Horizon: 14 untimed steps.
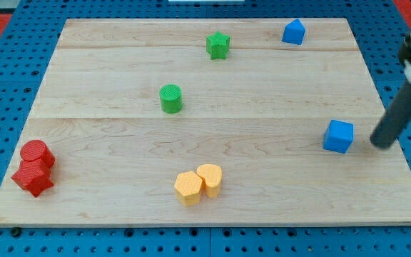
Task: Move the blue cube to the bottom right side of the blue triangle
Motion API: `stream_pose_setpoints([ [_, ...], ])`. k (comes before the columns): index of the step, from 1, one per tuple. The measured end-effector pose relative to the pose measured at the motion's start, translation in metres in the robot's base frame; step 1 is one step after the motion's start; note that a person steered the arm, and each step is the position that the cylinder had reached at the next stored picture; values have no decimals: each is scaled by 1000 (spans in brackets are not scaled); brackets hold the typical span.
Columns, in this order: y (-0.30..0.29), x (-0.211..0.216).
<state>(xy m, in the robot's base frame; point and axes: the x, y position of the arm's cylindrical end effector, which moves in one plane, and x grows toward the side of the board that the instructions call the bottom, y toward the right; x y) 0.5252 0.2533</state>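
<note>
Our tip [381,145] sits just right of the blue cube [339,136], not touching. No claw here, just a rod. Bare board [262,86] up to the blue triangle [293,32].

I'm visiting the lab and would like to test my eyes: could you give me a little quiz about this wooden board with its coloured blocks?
1. True or false: my tip touches the blue cube.
2. Which block lies nearest the blue triangle-topped block? A) green star B) green cylinder C) red pair
3. How many yellow blocks sit near the bottom edge of the wooden board?

Key:
1. False; my tip stands just to the view's right of the cube, with a small gap.
2. A
3. Two, touching each other.
</note>
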Motion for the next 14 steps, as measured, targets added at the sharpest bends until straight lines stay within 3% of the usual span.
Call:
stream_pose_setpoints([
  [1, -33, 36],
  [2, -103, 52],
  [3, -113, 27],
  [6, -50, -53],
  [8, 7, -70],
  [9, -4, -81],
  [11, -33, -154],
  [13, -62, -134],
  [14, -82, -169],
])
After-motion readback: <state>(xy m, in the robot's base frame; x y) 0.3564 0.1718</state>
